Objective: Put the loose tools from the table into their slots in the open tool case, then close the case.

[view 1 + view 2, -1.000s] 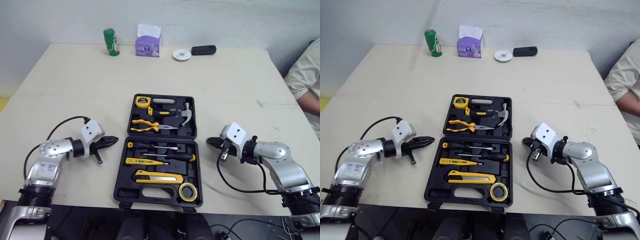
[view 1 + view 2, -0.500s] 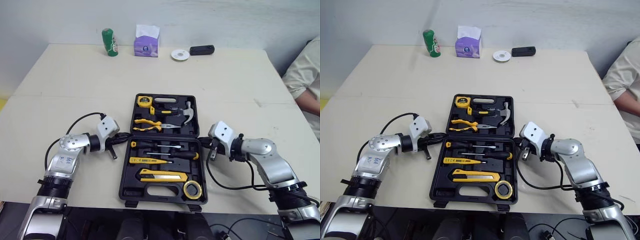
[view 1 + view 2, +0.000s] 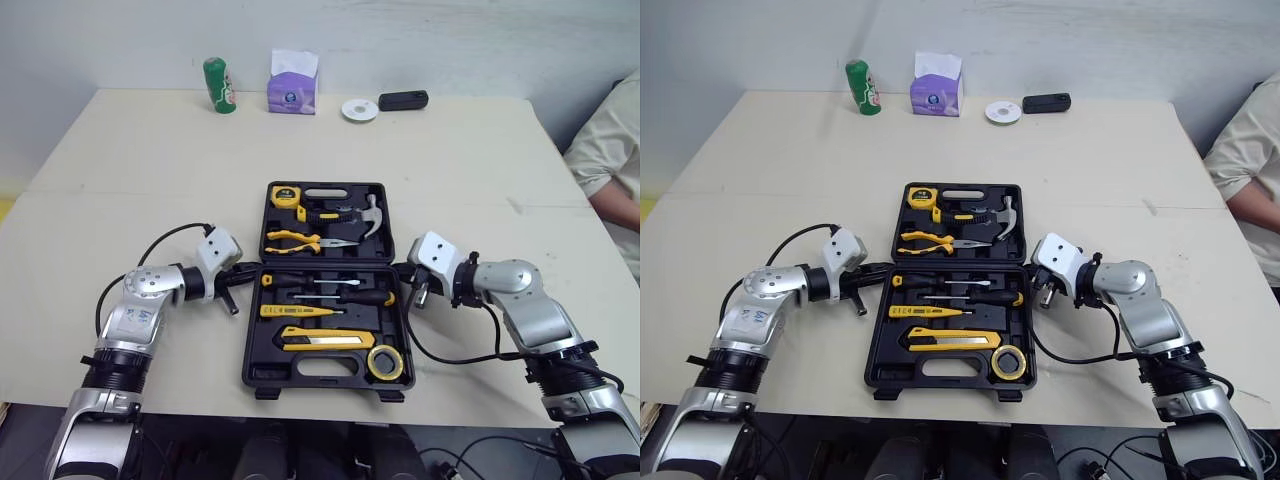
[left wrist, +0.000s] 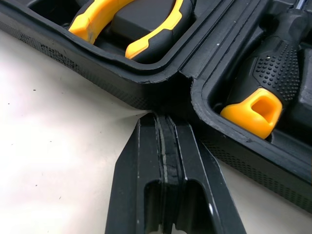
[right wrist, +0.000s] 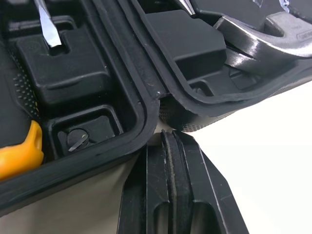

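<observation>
A: Closed tight, left pincer (image 4: 163, 117), tip at the hinge notch of the tool case (image 3: 330, 266). Same for right pincer (image 5: 170, 134), shut on nothing, at the opposite hinge end.

B: Case lies open, mid-counter (image 3: 450, 160), slots filled. Handling?

A: Hard shell, stiff. The hammer (image 3: 371, 215) half is likely heavy. Lift it by the far rim, both sides.

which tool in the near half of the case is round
The yellow tape roll, at the near right corner; the screwdrivers and knife are long and straight.
</observation>
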